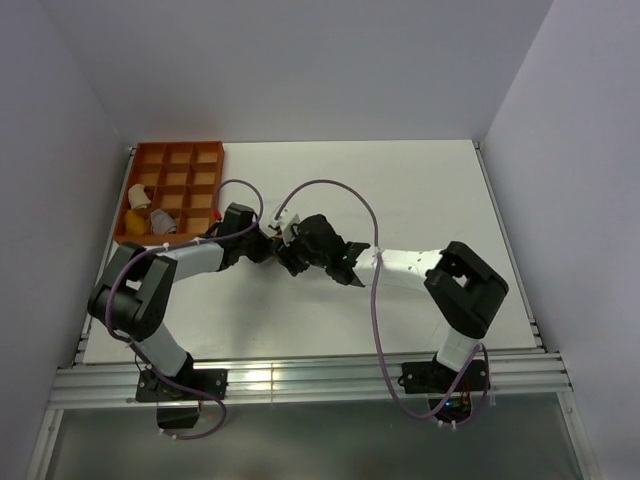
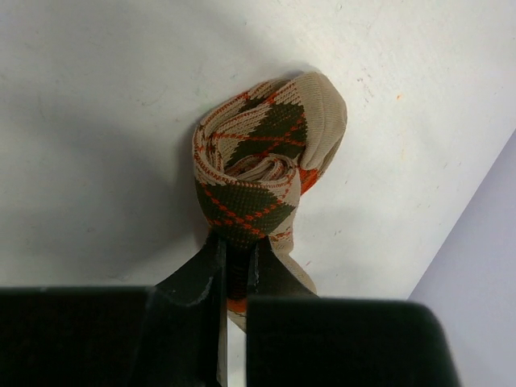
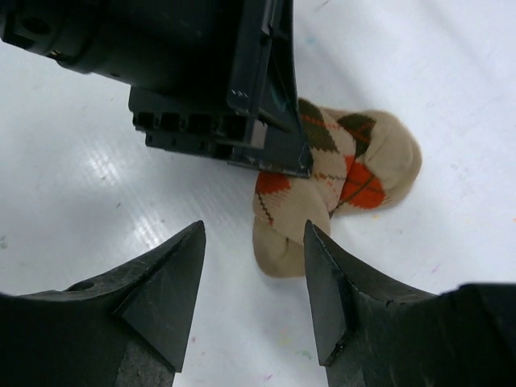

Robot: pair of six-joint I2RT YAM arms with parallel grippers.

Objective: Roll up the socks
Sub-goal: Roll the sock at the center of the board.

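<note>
A tan argyle sock with red and dark diamonds lies loosely and only partly rolled on the white table. My left gripper is shut on the near edge of this roll, with fabric pinched between its black fingers. In the right wrist view the same sock lies just beyond my right gripper, which is open and holds nothing. Its toe end pokes toward the gap without touching either finger. The left gripper's body covers the sock's far side. From above, both grippers meet mid-table and hide the sock.
An orange compartment tray sits at the back left of the table, with a few small bundled items in its near-left cells. Purple cables loop over both arms. White walls close in the table's left, back and right sides.
</note>
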